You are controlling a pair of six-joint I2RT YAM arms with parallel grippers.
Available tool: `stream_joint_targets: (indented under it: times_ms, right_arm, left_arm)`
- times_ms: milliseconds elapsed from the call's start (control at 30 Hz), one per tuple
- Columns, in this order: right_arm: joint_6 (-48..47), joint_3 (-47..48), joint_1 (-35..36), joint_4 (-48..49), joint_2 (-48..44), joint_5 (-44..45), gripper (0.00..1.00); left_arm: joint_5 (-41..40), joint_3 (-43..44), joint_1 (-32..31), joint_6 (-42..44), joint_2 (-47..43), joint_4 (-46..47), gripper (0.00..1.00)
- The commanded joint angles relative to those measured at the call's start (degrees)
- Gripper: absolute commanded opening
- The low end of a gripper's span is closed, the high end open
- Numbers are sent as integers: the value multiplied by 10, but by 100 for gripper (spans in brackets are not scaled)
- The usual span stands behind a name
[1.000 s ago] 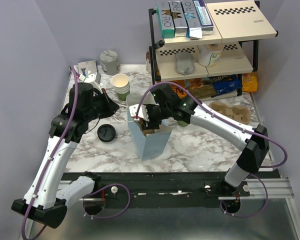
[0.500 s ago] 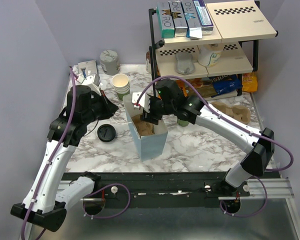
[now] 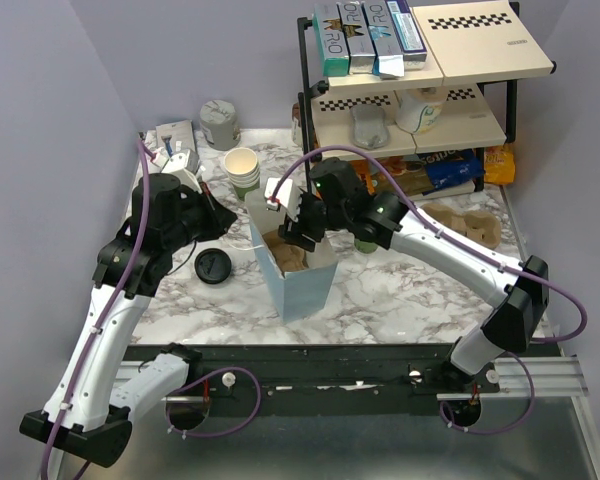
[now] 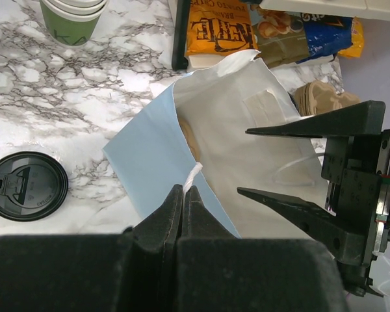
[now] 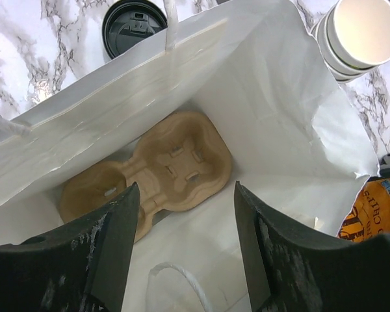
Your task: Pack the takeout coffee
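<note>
A pale blue paper bag (image 3: 302, 285) stands open mid-table. My left gripper (image 4: 184, 192) is shut on the white cord handle (image 4: 192, 175) at the bag's left rim, holding the mouth open. The right gripper (image 5: 185, 188) hangs open at the bag's mouth with nothing between its fingers. It also shows in the left wrist view as the right gripper (image 4: 244, 161). A tan pulp cup carrier (image 5: 159, 169) lies on the bag's floor. A small green-sided thing (image 3: 364, 243) peeks from under the right arm. I cannot tell whether it is the takeout coffee.
A loose black lid (image 3: 212, 266) lies left of the bag. A stack of lidless cups (image 3: 241, 170) stands behind the bag. A shelf rack (image 3: 410, 100) with boxes and snack bags fills the back right. Spare pulp carriers (image 3: 472, 226) lie at the right.
The right gripper has risen slightly, leaving the pulp carrier inside. The left gripper keeps its hold on the handle.
</note>
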Motion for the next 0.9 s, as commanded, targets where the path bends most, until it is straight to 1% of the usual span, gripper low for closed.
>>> stream_joint_targets:
  times_ms: [0, 267, 333, 367, 400, 433, 500, 533, 567, 600, 733, 800, 867]
  right_arm:
    - [29, 1, 9, -18, -13, 15, 68]
    - [68, -33, 21, -22, -20, 26, 68]
    - [72, -43, 28, -19, -27, 31, 68]
    - [70, -51, 29, -17, -30, 36, 68]
    - [68, -54, 31, -15, -32, 36, 68]
    - [67, -55, 32, -12, -36, 36, 68]
    - [59, -49, 33, -12, -39, 34, 68]
    - [58, -44, 33, -11, -39, 35, 68]
    - [55, -39, 33, -12, -43, 34, 68]
    - [56, -26, 33, -11, -45, 34, 68]
    - [70, -3, 33, 4, -57, 33, 69]
    - [88, 6, 33, 10, -64, 50, 71]
    - [109, 15, 33, 27, -73, 89, 73]
  left_arm:
    - [13, -8, 3, 3, -1, 26, 0]
    - [24, -12, 3, 8, -2, 33, 0]
    - [9, -12, 3, 8, -10, 27, 0]
    - [2, -7, 3, 9, -12, 22, 7]
    - [-5, -3, 3, 10, -14, 10, 19]
    - [-21, 3, 3, 12, -16, 7, 34]
    - [-29, 24, 3, 23, -16, 5, 53]
    - [-32, 33, 3, 27, -14, 7, 75]
    - [-38, 52, 3, 30, -11, 9, 85]
    - [-39, 61, 3, 38, -1, 20, 99]
    - [-43, 110, 3, 52, 45, 41, 99]
    - [-41, 145, 3, 64, 80, 40, 99]
    - [-20, 165, 3, 107, 101, 47, 99]
